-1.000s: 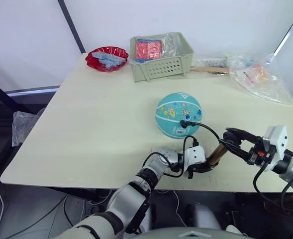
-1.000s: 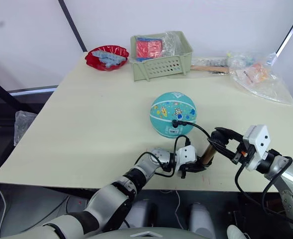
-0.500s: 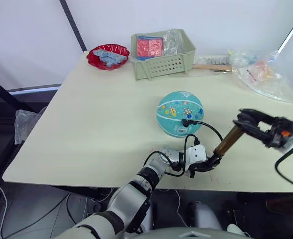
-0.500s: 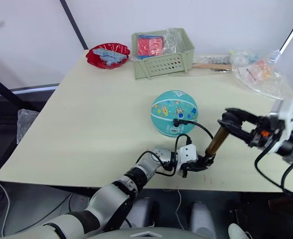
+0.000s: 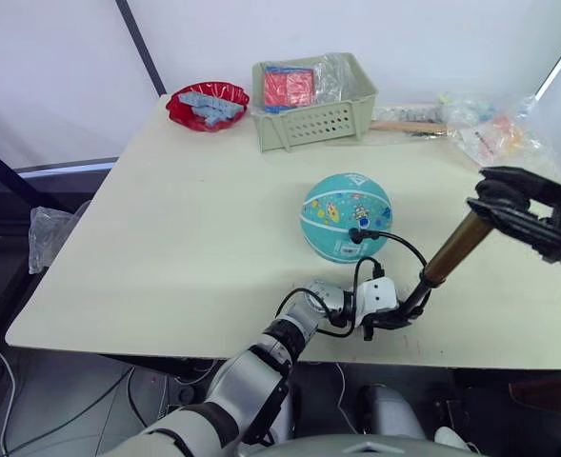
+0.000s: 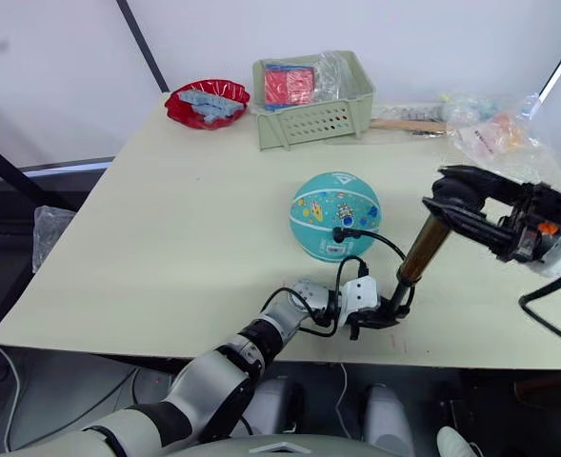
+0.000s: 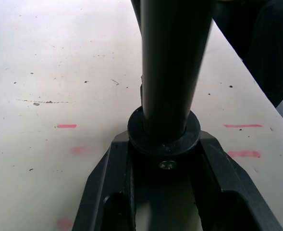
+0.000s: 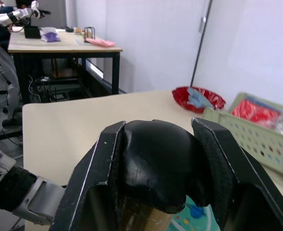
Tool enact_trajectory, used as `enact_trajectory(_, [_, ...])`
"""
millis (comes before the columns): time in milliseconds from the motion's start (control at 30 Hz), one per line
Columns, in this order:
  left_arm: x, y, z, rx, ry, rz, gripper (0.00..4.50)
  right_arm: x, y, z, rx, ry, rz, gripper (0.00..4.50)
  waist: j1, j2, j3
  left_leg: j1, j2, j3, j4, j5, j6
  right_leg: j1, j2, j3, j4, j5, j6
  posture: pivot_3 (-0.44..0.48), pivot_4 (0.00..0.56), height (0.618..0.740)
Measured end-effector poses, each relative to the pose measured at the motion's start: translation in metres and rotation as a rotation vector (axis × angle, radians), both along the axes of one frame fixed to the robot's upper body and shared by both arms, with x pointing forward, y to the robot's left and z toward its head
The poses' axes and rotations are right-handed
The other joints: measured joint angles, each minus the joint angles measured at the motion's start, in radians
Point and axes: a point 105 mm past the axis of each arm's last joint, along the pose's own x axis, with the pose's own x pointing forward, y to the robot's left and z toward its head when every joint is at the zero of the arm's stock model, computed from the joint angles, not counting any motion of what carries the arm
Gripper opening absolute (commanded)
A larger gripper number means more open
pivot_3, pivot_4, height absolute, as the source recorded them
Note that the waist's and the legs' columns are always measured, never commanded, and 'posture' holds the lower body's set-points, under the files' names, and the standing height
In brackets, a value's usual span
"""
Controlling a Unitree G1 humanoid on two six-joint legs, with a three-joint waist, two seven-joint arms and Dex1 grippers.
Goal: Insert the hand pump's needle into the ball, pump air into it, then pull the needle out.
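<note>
The teal ball [image 5: 345,215] rests on the table's middle right. A black needle fitting [image 5: 358,233] is plugged into its near side; the pin itself is hidden. A thin black hose [image 5: 397,244] loops from there down to the hand pump [image 5: 454,249], which stands tilted near the front edge. My left gripper [image 5: 401,312] is shut on the pump's black lower end [image 7: 164,137], against the tabletop. My right gripper [image 5: 496,196] is shut on the black handle [image 8: 155,163] at the top, raised to the right of the ball.
A green basket [image 5: 310,119] with red packets stands at the back, a red bowl [image 5: 207,103] to its left. Clear plastic bags [image 5: 494,135] and a wooden stick [image 5: 404,126] lie at the back right. The table's front edge [image 5: 261,347] runs just below the left gripper.
My right gripper has risen up and to the right with the handle, drawing the pump out longer and steeper. The left gripper, ball and fitting have stayed put.
</note>
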Motion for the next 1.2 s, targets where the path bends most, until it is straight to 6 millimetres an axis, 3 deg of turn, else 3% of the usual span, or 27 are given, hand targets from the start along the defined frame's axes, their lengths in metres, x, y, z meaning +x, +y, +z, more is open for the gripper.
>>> enact_trajectory(133, [0.002,0.004,-0.002,0.015,-0.006,0.005,1.03,0.002,0.010,-0.024,-0.020,0.012,0.014,1.65,-0.003,-0.010,-0.006,0.006,0.003,0.000,-0.001,0.000,0.000,0.003,0.003,0.000,0.000,0.000,0.000,0.000,0.150,0.738])
enact_trajectory(300, [0.001,0.004,-0.003,0.023,-0.010,0.000,1.03,0.003,0.017,-0.055,-0.097,0.032,0.028,1.65,-0.003,-0.013,-0.010,0.007,0.003,-0.001,-0.002,0.000,0.000,0.004,0.003,0.000,0.000,-0.001,-0.001,0.000,0.150,0.738])
enact_trajectory(667, [0.000,0.004,-0.004,0.030,-0.008,-0.002,1.03,0.007,0.011,-0.130,-0.189,0.136,-0.036,1.65,-0.002,-0.015,-0.015,0.007,0.003,-0.001,-0.002,0.000,0.000,0.004,0.003,-0.001,0.000,-0.001,-0.001,0.000,0.150,0.738])
enact_trajectory(933, [0.000,0.003,-0.004,0.027,-0.006,-0.008,1.03,0.011,0.007,-0.122,-0.116,0.123,-0.072,1.65,-0.002,-0.015,-0.017,0.006,0.002,0.006,-0.001,-0.003,-0.005,0.001,0.002,0.006,-0.001,-0.001,0.000,0.000,0.150,0.738])
enact_trajectory(1200, [0.001,0.002,0.000,0.020,-0.009,-0.017,1.03,0.019,-0.004,-0.083,-0.065,0.127,-0.051,1.65,-0.001,-0.011,-0.010,0.006,0.001,0.026,-0.001,-0.006,0.000,-0.007,0.002,0.026,0.000,0.000,0.001,0.000,0.150,0.738])
